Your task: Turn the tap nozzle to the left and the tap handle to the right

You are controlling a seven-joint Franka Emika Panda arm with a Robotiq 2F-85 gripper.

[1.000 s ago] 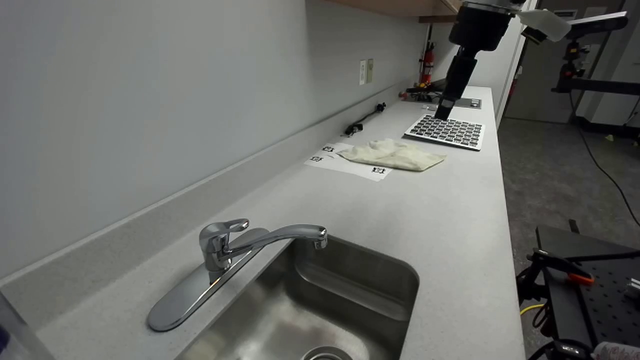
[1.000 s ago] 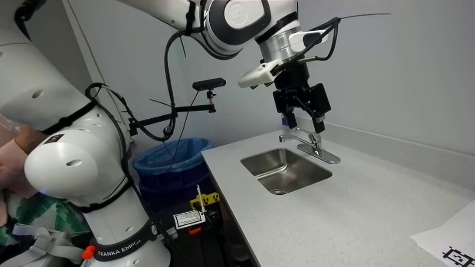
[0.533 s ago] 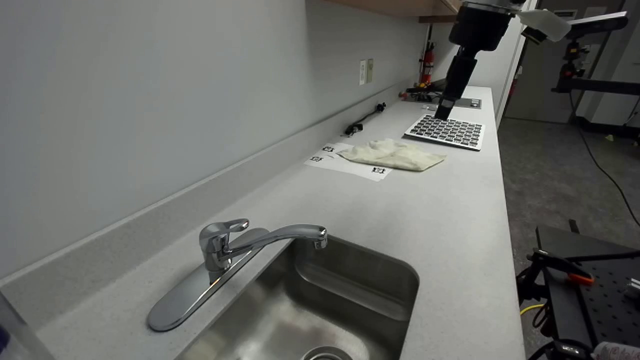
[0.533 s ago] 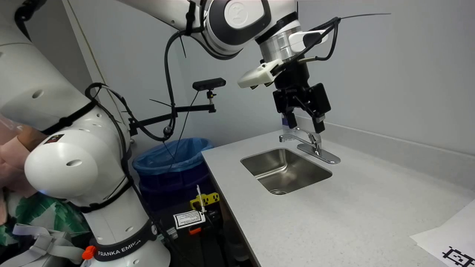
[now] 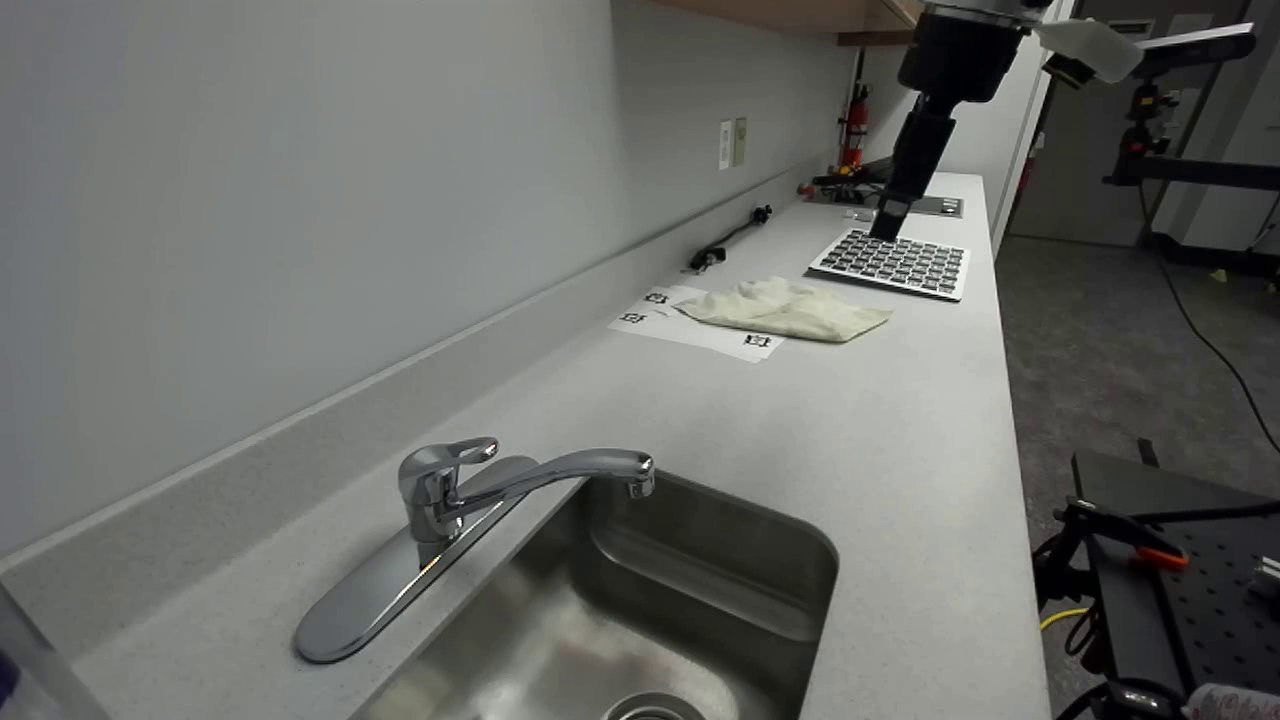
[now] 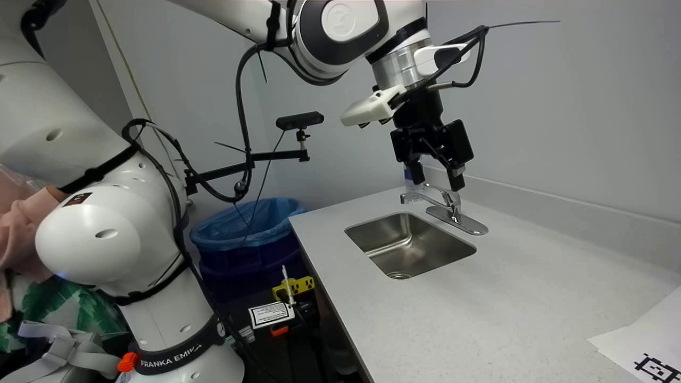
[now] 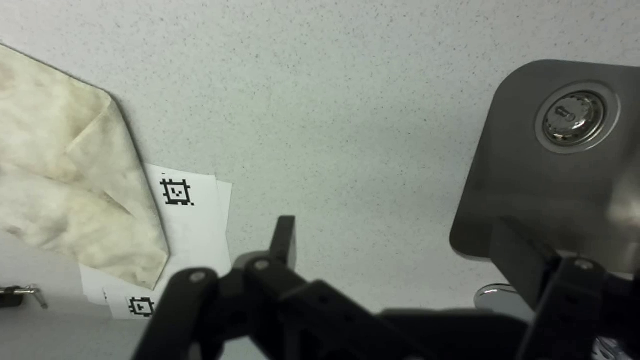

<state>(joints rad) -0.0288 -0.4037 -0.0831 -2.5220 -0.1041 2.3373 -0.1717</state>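
Gripper well apart from spout and handle; jaws parted wide, nothing held. Both turns judged outstanding.

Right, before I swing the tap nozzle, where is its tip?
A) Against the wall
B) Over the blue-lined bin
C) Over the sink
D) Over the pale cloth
C: in both exterior views the tap nozzle reaches out from the faucet with its bent-down tip above the sink.
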